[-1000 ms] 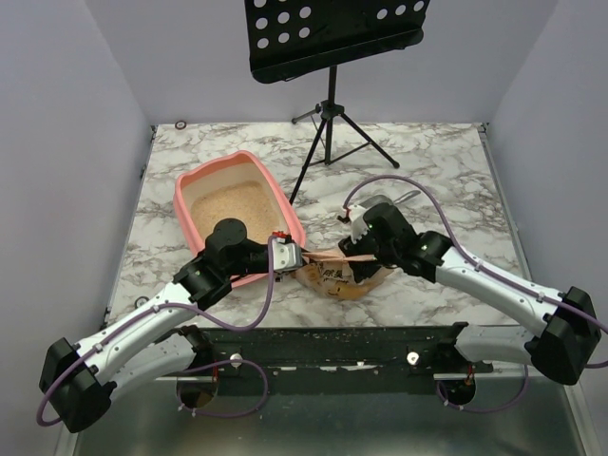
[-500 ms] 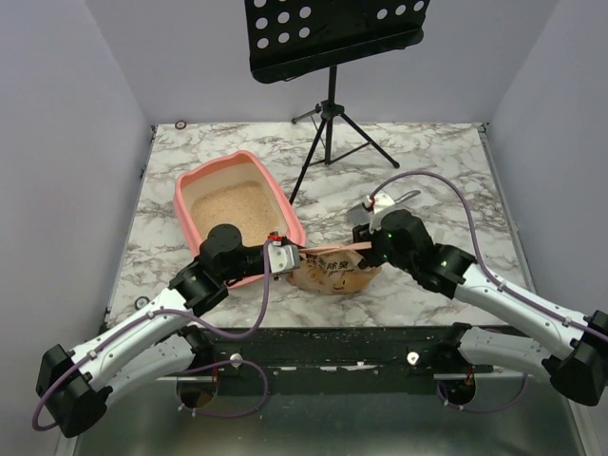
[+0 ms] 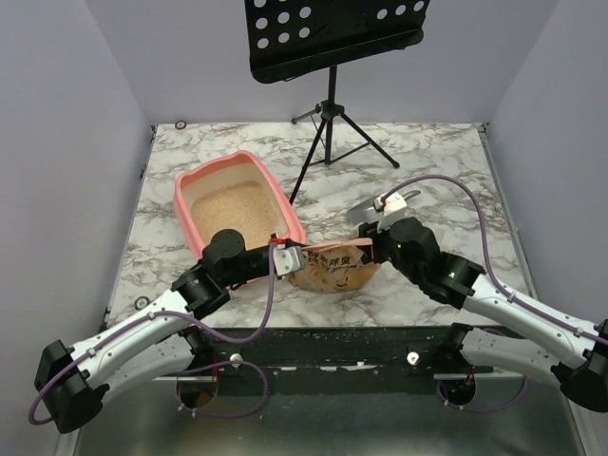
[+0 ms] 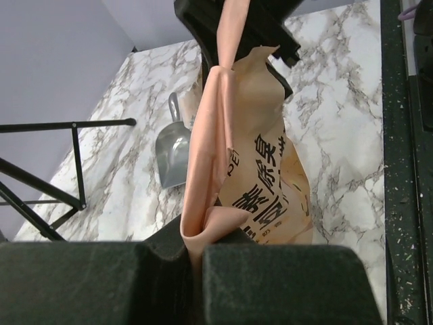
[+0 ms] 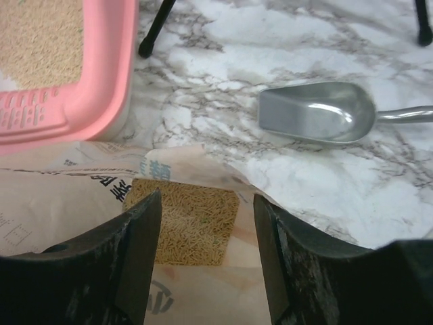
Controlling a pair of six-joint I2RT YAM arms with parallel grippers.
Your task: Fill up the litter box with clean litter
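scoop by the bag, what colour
The scoop is shiny silver, clearest in the right wrist view.

Overhead view: the left arm covers the near end of the litter box (image 3: 180,204). The music stand (image 3: 332,38) is cropped by the picture's edge, and the print on the bag (image 3: 332,271) is small. Left wrist view: the bag's pinched edge vanishes between the fingers of the left gripper (image 4: 196,254), and the bag hides part of the scoop (image 4: 174,145). Right wrist view: we see only one corner of the litter box, and the scoop's handle runs off the right edge.
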